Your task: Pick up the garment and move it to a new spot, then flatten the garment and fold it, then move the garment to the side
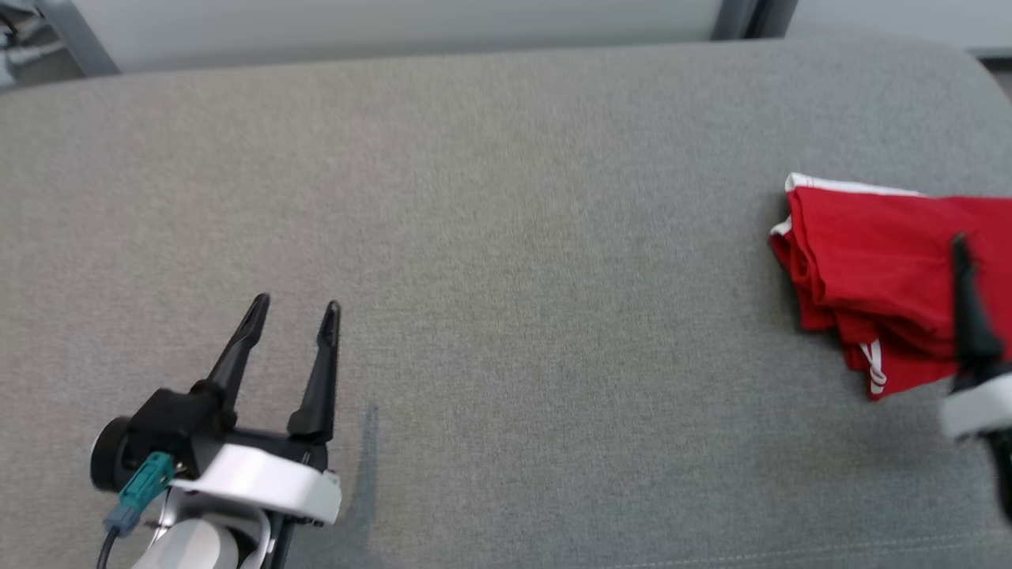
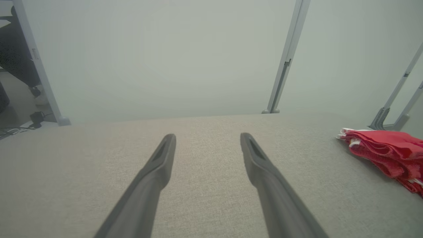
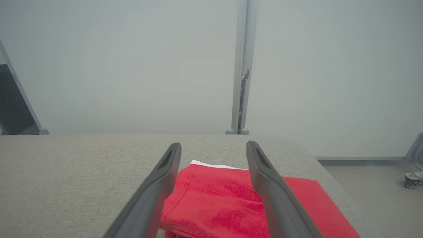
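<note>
The garment (image 1: 877, 269) is red with white trim and lies folded in a stack near the right edge of the grey padded surface (image 1: 506, 261). My right gripper (image 3: 213, 147) hovers well above the garment (image 3: 224, 201), open, with nothing between its fingers; in the head view one dark finger (image 1: 966, 300) of it shows at the right edge. My left gripper (image 1: 294, 310) stands open over bare fabric at the lower left, far from the garment. In the left wrist view its open fingers (image 2: 155, 175) point along the surface, with the garment (image 2: 386, 152) off to the right.
The grey surface ends in a rounded corner (image 3: 317, 155) just right of the garment, with floor beyond. Pale frosted panels with metal posts (image 2: 284, 62) stand behind the far edge. A small castor (image 3: 411, 180) sits on the floor at right.
</note>
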`<state>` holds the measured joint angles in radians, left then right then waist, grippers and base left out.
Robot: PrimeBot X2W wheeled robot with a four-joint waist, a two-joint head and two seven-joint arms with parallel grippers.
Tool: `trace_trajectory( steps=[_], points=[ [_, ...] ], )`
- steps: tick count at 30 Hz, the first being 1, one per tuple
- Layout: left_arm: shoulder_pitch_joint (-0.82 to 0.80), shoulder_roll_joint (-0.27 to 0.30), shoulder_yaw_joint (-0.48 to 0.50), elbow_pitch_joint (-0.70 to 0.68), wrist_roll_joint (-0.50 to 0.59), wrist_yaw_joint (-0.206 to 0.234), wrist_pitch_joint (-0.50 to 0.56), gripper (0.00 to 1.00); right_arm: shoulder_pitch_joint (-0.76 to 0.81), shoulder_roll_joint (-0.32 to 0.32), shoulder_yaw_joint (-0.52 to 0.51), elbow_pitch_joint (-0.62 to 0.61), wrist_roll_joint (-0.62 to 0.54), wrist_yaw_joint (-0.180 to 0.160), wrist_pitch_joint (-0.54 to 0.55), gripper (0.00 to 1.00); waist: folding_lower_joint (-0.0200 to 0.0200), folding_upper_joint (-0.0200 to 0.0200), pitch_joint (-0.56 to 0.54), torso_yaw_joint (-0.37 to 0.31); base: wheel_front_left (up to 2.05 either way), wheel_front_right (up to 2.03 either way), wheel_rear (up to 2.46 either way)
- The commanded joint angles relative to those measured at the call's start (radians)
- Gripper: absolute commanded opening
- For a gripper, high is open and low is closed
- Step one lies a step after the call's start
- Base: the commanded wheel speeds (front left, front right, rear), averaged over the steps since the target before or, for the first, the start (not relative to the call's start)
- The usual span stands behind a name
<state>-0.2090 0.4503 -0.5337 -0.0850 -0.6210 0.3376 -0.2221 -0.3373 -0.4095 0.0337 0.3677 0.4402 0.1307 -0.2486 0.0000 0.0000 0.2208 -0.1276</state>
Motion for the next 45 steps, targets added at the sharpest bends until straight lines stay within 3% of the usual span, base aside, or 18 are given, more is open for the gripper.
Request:
trace_trajectory(
  steps=[1,7,16,37,38,45],
  points=[
    [0.001,0.038,0.051,-0.029,-0.006,0.017,-0.01,1.0,0.061,0.012,0.005,-0.076,-0.03,0.0,-0.013,1.0,0.0,0.0,-0.073,0.018,0.0,0.0,0.0],
    [0.101,0.061,0.077,-0.056,-0.032,0.057,-0.006,1.0,0.246,0.16,0.014,-0.295,-0.135,0.0,-0.009,1.0,0.0,0.0,-0.162,0.049,0.0,0.0,0.0],
    [0.19,0.061,0.087,-0.056,-0.065,0.065,-0.012,1.0,0.452,0.262,-0.011,-0.428,-0.236,0.0,0.064,1.0,0.0,0.0,-0.222,0.075,0.0,0.0,0.0],
    [0.202,0.064,0.088,-0.033,-0.062,0.07,-0.01,1.0,0.492,0.285,-0.012,-0.499,-0.246,0.0,0.095,1.0,0.0,0.0,-0.22,0.071,0.0,0.0,0.0],
    [0.243,0.039,0.047,-0.014,-0.062,0.067,-0.006,0.0,0.512,0.302,-0.029,-0.462,-0.251,0.0,0.096,0.0,0.0,0.0,-0.22,0.071,0.0,0.0,0.0],
    [0.244,0.013,0.064,0.006,-0.104,0.047,0.006,0.0,0.507,0.306,-0.024,-0.439,-0.186,0.0,0.101,0.0,0.0018,0.0,-0.22,0.074,0.0,0.0,0.0]
  ],
)
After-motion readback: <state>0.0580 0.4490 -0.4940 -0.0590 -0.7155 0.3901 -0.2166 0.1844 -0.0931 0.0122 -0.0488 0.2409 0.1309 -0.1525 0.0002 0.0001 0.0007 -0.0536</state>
